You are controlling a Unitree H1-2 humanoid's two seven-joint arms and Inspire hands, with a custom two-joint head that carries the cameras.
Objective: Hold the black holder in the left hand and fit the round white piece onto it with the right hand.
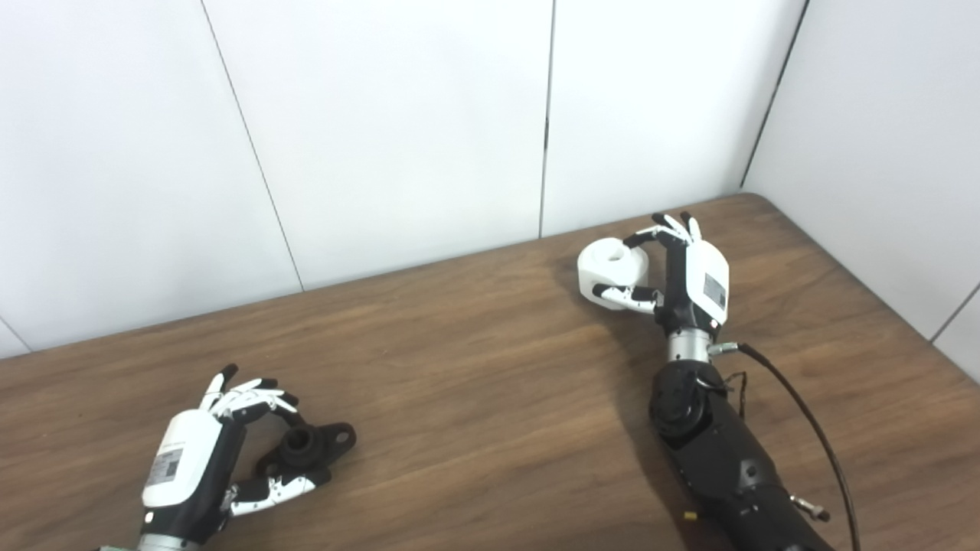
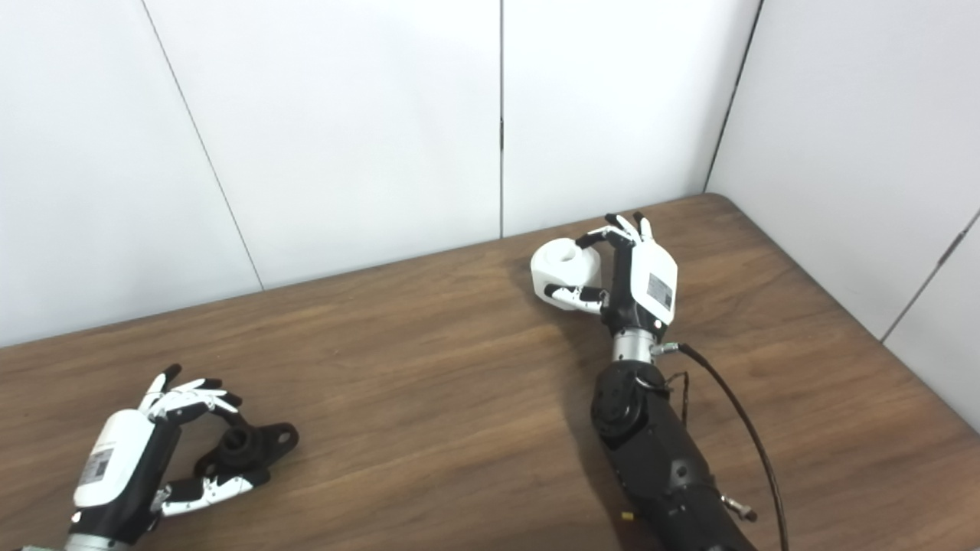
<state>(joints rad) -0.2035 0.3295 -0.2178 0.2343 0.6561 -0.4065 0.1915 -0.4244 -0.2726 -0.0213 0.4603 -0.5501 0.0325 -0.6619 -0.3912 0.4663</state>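
Right hand (image 1: 677, 268) grips white piece (image 1: 612, 269); left hand (image 1: 222, 451) cups black holder (image 1: 310, 445).

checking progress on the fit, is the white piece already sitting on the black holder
No: the round white piece is in the right hand at the far side of the table, well apart from the black holder by the left hand.

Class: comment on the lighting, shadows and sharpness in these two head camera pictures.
Left eye view: soft, even light, the white piece casting a faint shadow on the table; the black holder shows little detail. Right eye view: same light, mild sheen on the wood, everything slightly soft, no strong blur.
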